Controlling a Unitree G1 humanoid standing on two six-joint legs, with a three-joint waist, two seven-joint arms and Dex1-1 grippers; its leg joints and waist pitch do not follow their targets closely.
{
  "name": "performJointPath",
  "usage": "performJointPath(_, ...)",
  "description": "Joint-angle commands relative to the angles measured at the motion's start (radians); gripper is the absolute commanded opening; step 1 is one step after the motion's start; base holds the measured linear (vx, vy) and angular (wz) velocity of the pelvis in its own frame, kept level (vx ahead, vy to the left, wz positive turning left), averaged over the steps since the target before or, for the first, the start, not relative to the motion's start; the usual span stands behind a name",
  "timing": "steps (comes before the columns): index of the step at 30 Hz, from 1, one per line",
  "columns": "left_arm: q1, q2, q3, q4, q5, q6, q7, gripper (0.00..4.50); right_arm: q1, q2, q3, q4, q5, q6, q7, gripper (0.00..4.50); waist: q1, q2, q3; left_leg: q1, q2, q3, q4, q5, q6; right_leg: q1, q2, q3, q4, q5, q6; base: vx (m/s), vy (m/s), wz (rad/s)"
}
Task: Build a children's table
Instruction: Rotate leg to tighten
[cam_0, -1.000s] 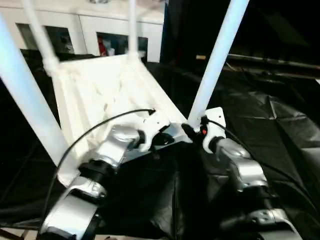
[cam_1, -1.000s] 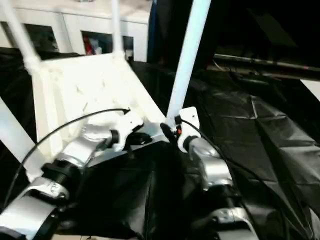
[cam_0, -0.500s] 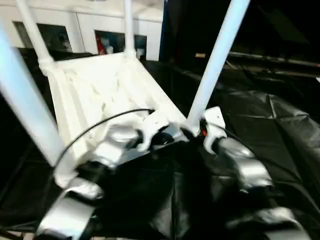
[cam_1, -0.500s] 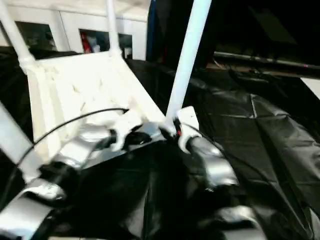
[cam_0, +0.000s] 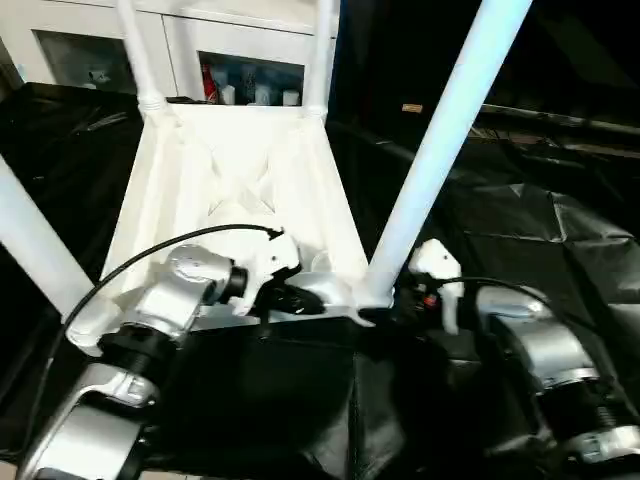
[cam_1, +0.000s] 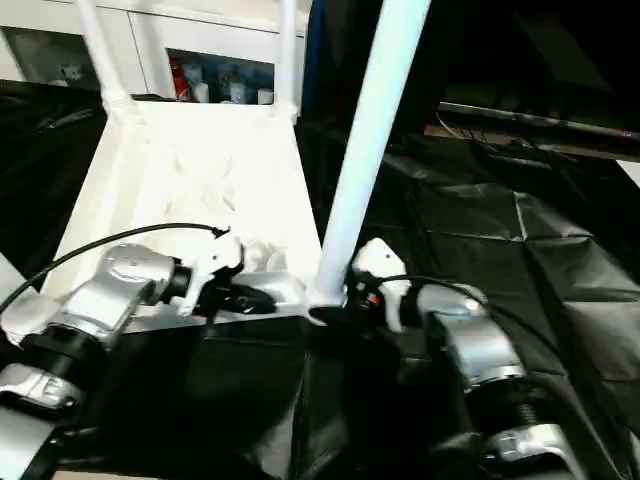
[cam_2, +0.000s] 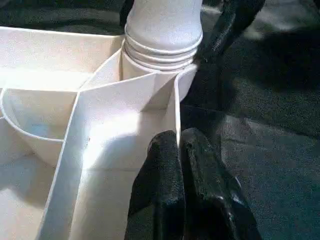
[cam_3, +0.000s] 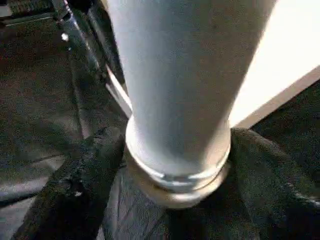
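The children's table lies upside down, its white ribbed underside (cam_0: 230, 180) facing up on black sheeting. Four white legs stand in the corner sockets: near right (cam_0: 440, 150), near left (cam_0: 35, 250), far left (cam_0: 135, 50), far right (cam_0: 320, 50). My left gripper (cam_0: 300, 298) is at the near edge beside the near-right socket. In the left wrist view it (cam_2: 179, 137) is shut on the thin rim wall (cam_2: 176, 110). My right gripper (cam_0: 400, 295) sits at the foot of the near-right leg. Its black fingers (cam_3: 85, 175) hug the leg's collared end (cam_3: 175, 170) from both sides.
Crinkled black sheeting (cam_0: 560, 240) covers the surface around the table. White cabinets with glass doors (cam_0: 250, 80) stand behind it. A black cable (cam_0: 150, 262) loops over my left forearm. A dark bar (cam_0: 560, 118) runs across the back right.
The whole picture has shifted, so the camera has moved. Both grippers stay at the near-right corner; the right forearm now lies lower and further right of the leg's foot.
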Motion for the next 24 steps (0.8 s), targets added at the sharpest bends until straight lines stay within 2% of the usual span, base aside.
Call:
performJointPath(1,0.011,-0.013,-0.017,0.000,-0.016,0.006,-0.016,0.00,0.001,0.004,0.007,-0.023,0.011,0.017,0.020,3.04,-0.001,-0.001,-0.048,0.004,0.029,-0.001,-0.065,-0.106,0.074,0.052,-0.049,0.045,-0.056,-0.059,-0.267,0.000,0.000,0.00)
performJointPath(7,0.017,-0.018,-0.019,-0.007,-0.020,0.010,-0.009,0.00,0.020,0.023,0.015,-0.036,0.027,0.029,0.016,2.76,-0.001,-0.002,-0.050,0.004,0.029,-0.001,-0.063,-0.093,0.077,0.053,-0.049,0.045,-0.054,-0.041,-0.269,0.000,0.000,0.00)
performJointPath(11,0.019,-0.030,-0.016,-0.003,-0.018,0.004,0.009,0.00,0.042,0.049,0.006,-0.050,0.042,0.040,-0.011,2.76,0.000,-0.002,-0.050,0.004,0.029,-0.001,-0.063,-0.084,0.079,0.053,-0.048,0.045,-0.052,-0.031,-0.268,0.000,0.000,0.00)
performJointPath(14,0.008,-0.068,-0.004,0.018,-0.002,-0.001,0.092,0.00,0.055,0.091,-0.013,-0.039,0.032,0.045,-0.094,2.76,-0.001,0.001,-0.046,0.005,0.030,-0.001,-0.066,-0.114,0.067,0.050,-0.050,0.045,-0.059,-0.073,-0.263,0.000,0.000,0.00)
performJointPath(15,-0.003,-0.095,-0.001,0.040,0.015,-0.004,0.156,0.00,0.056,0.120,-0.022,-0.024,0.009,0.044,-0.166,2.76,-0.003,-0.002,-0.044,0.004,0.030,-0.003,-0.070,-0.144,0.044,0.050,-0.050,0.045,-0.066,-0.135,-0.243,0.000,0.000,0.00)
performJointPath(16,-0.011,-0.112,0.002,0.056,0.025,-0.005,0.198,0.00,0.058,0.137,-0.025,-0.020,0.000,0.043,-0.201,2.76,-0.003,-0.002,-0.043,0.004,0.029,-0.003,-0.071,-0.159,0.036,0.048,-0.050,0.044,-0.069,-0.167,-0.234,0.000,0.000,0.00)
performJointPath(17,-0.018,-0.131,0.002,0.071,0.035,-0.004,0.235,0.00,0.060,0.158,-0.029,-0.018,-0.009,0.049,-0.243,2.76,-0.005,-0.002,-0.041,0.004,0.028,-0.005,-0.074,-0.189,0.018,0.047,-0.051,0.044,-0.077,-0.242,-0.208,0.000,0.000,0.00)
performJointPath(18,-0.025,-0.153,0.001,0.084,0.045,-0.001,0.275,0.00,0.061,0.182,-0.038,-0.016,-0.014,0.058,-0.290,2.76,-0.005,0.002,-0.042,0.007,0.027,-0.006,-0.073,-0.205,0.007,0.045,-0.053,0.046,-0.083,-0.286,-0.189,0.000,0.000,0.00)
performJointPath(21,-0.041,-0.218,-0.004,0.108,0.063,0.009,0.365,0.00,0.051,0.253,-0.076,0.003,-0.017,0.078,-0.422,2.75,-0.008,-0.001,-0.043,0.005,0.027,-0.008,-0.075,-0.206,0.003,0.042,-0.052,0.046,-0.087,-0.307,-0.164,0.000,0.000,0.00)
performJointPath(24,-0.047,-0.286,-0.016,0.116,0.078,0.025,0.442,0.00,0.017,0.318,-0.123,0.063,-0.032,0.066,-0.588,2.75,-0.012,0.000,-0.046,0.001,0.026,-0.009,-0.075,-0.175,-0.003,0.043,-0.051,0.046,-0.081,-0.260,-0.169,0.000,0.000,0.00)
